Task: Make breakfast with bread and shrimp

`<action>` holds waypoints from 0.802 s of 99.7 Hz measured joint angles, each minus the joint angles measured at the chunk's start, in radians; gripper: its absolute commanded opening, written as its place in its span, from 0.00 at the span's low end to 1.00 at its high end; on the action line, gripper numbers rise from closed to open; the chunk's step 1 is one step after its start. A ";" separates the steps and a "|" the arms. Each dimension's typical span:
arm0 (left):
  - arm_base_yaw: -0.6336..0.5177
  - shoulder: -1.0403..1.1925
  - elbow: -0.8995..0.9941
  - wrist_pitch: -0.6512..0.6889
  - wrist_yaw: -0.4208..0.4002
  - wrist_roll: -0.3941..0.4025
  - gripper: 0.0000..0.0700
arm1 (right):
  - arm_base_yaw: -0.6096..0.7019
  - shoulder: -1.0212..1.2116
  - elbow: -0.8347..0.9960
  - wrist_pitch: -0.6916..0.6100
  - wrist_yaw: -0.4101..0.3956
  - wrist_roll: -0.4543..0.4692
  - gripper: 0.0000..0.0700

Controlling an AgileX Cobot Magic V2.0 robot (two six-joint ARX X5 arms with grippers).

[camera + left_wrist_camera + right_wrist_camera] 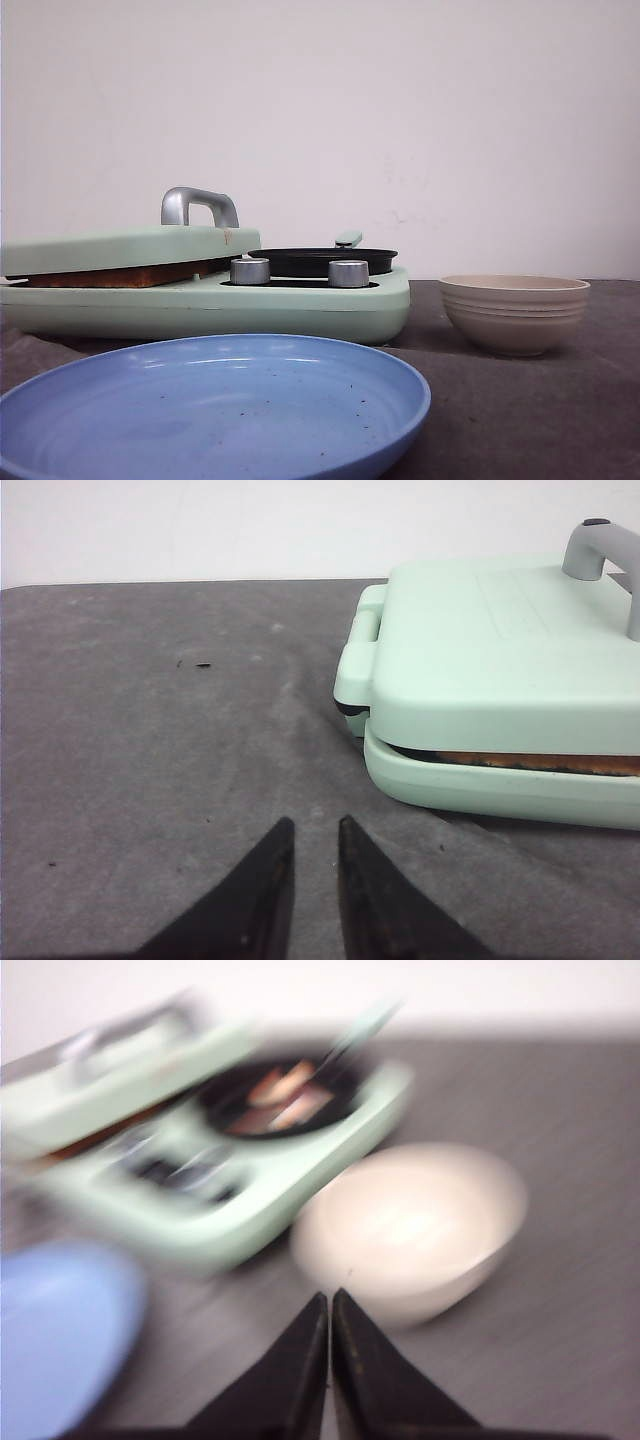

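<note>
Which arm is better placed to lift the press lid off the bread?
Probably left: its hand faces the lid and handle over the bread. The right hand faces the bowl.

low front view; wrists share griddle (200,290).

A blue plate (215,405) lies nearest on the dark grey table (520,420). Behind it sits a mint-green breakfast maker (205,290) (lid down, grey handle (198,206)), and a beige bowl (514,313) stands beside it.
</note>
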 measured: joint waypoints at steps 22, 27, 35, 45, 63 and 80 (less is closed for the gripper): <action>0.000 0.000 0.000 0.000 0.000 0.000 0.00 | -0.188 -0.025 -0.077 0.055 0.024 -0.216 0.00; 0.000 0.000 0.000 0.000 0.000 0.000 0.00 | -0.215 -0.032 -0.076 0.003 0.027 -0.232 0.00; 0.000 0.000 0.000 0.000 0.001 0.000 0.00 | -0.244 -0.033 -0.075 -0.004 0.028 -0.259 0.00; 0.000 0.000 0.000 0.000 0.001 0.000 0.00 | -0.263 -0.033 -0.075 -0.004 0.023 -0.272 0.00; 0.000 0.000 0.000 0.000 0.002 0.000 0.00 | -0.263 -0.033 -0.075 -0.003 0.012 -0.276 0.00; 0.000 0.000 0.000 0.000 0.002 0.000 0.00 | -0.263 -0.033 -0.076 0.012 -0.062 -0.276 0.00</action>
